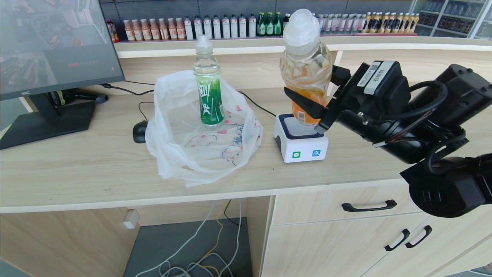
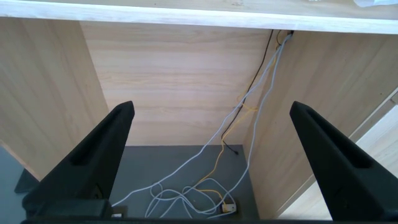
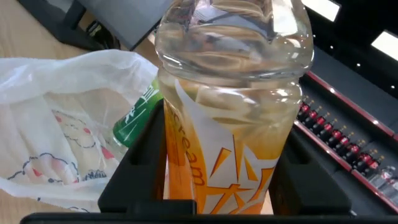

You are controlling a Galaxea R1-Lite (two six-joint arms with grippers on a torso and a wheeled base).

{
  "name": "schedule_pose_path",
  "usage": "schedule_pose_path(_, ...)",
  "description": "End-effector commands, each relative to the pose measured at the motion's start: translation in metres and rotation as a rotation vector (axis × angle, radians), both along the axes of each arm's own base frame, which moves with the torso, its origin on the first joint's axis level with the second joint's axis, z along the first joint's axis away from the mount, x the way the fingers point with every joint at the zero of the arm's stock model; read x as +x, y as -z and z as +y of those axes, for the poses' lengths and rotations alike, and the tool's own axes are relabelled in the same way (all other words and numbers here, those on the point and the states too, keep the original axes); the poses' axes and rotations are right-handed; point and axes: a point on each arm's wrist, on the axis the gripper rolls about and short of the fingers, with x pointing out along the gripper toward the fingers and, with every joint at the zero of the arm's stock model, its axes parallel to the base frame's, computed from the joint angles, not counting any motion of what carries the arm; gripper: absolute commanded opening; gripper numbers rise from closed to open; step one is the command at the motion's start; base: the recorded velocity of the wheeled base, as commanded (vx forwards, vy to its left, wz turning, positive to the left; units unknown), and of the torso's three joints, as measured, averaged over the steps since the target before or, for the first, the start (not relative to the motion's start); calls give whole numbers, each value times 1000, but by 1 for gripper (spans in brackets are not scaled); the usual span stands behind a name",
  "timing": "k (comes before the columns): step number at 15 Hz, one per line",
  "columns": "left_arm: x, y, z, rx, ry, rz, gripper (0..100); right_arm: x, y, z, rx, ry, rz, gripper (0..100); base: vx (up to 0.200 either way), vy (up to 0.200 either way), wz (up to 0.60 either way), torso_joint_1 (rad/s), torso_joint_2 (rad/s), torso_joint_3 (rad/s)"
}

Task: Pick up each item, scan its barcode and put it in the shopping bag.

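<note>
Two fingers of left gripper [image 2: 211, 106]: spread wide apart and released, nothing between them and nothing touched; they sit below the counter edge, facing the open kneehole
Cables [image 2: 205, 186]: white, yellow and black leads hang down the back panel of the kneehole and coil loosely on the dark floor
Drawers [image 1: 346, 227]: pale wood fronts with black handles, under the right part of the counter [image 1: 77, 165]
Right gripper [image 1: 312, 92]: clamped on the orange bottle [image 1: 305, 57]; one black finger crosses the front of its label, the other sits behind it; in the right wrist view the fingers [image 3: 140, 168] press against both sides of the label, well below the clear shoulder
Orange bottle: roughly upright, white cap on top, orange label low on it; its base is directly over the top window of the scanner [image 1: 301, 144]; whether base and window touch cannot be told
Scanner: small white box with a dark-framed top, on the counter just beside the shopping bag [image 1: 165, 127]
Shopping bag: thin white plastic, mouth open and slumped wide, printed pattern on the inside
Green bottle [image 1: 209, 96]: upright inside the bag, toward its back wall; green label, white cap
Mouse [image 1: 139, 131]: black, touching the bag's left side
Monitor [image 1: 54, 42]: on a black stand at the counter's far left
Shelf bottles [image 1: 230, 27]: one row along the back wall
</note>
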Motion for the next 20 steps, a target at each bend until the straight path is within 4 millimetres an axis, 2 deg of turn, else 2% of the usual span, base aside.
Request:
schedule_pose_path(1, 0, 0, 0, -1, 0, -1, 100, -14, -3, 11, 62, -19, 22, 0, 0, 0, 0, 0, 0, 0)
schedule_pose_path(3, 0, 0, 0, -1, 0, -1, 100, -22, 1, 16, 219, 45, 111, 0, 0, 0, 0, 0, 0, 0)
schedule_pose_path(8, 0, 0, 0, -1, 0, -1, 100, -26, 16, 14, 347, 115, 223, 0, 0, 0, 0, 0, 0, 0)
schedule_pose_path(11, 0, 0, 0, -1, 0, -1, 100, -24, 16, 13, 508, 172, 304, 0, 0, 0, 0, 0, 0, 0)
schedule_pose_path(15, 0, 0, 0, 2, 0, -1, 100, -19, 22, 14, 612, 244, 371, 0, 0, 0, 0, 0, 0, 0)
schedule_pose_path(20, 0, 0, 0, 2, 0, -1, 100, -19, 14, 19, 702, 234, 392, 0, 0, 0, 0, 0, 0, 0)
